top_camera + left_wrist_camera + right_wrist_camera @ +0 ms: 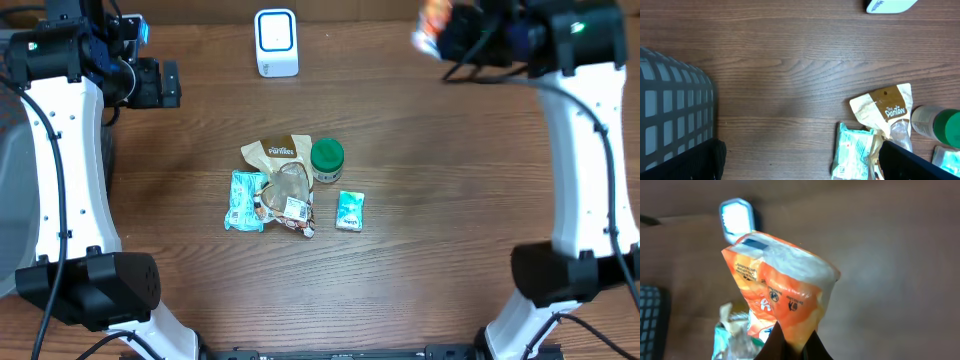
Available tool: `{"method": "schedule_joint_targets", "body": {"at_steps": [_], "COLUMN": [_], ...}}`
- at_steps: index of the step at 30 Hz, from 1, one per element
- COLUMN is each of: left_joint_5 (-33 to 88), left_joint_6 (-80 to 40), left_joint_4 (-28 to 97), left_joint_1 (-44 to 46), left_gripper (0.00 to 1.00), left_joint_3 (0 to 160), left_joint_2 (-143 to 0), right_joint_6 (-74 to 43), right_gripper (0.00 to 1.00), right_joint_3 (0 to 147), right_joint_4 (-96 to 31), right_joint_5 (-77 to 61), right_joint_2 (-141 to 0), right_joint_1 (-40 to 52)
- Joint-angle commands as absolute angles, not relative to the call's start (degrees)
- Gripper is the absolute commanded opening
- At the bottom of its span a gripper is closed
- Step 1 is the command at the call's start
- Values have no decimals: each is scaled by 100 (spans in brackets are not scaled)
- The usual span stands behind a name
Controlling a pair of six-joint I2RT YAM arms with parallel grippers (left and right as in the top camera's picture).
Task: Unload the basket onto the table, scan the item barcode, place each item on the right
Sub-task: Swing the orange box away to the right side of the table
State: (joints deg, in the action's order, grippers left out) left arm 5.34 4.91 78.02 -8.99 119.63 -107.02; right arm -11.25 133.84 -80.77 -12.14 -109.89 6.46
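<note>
Orange snack packet sits pinched by one end in the right gripper, fingers clamped tight on it, raised over the worktop's far right corner. Lifted free like this, it can probably be turned to bring its barcode toward the white scanner at the middle of the far edge. Left gripper hovers spread wide and empty near the far left corner, clear of the other items heaped mid-worktop
</note>
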Motion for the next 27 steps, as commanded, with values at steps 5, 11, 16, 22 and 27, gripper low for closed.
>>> {"method": "schedule_joint_targets", "body": {"at_steps": [5,11,16,22,27], "left_joint_5": [510,510,510,510,510], "left_joint_6": [604,604,604,604,602], "left_joint_4": [7793,7793,7793,7793,7793], "left_joint_1": [-897,-897,-897,-897,-897], "left_gripper": [100,100,100,100,99], "left_joint_3": [12016,12016,12016,12016,12016], "left_joint_2": [-10750,-10750,-10750,-10750,-10750], "right_joint_6": [-1352,-1505,-1503,-1505,-1500], "right_gripper": [4,4,4,4,54], "right_joint_3": [11476,9712,8788,8162,8044], "right_joint_4": [-7773,-6591,-5874,-5212,-5096], "right_joint_5": [-1754,-1767,-1767,-1769,-1763], "right_joint_2": [-11161,-11161,-11161,-11163,-11168], "right_joint_1": [-364,-823,-1173,-1387,-1391]}}
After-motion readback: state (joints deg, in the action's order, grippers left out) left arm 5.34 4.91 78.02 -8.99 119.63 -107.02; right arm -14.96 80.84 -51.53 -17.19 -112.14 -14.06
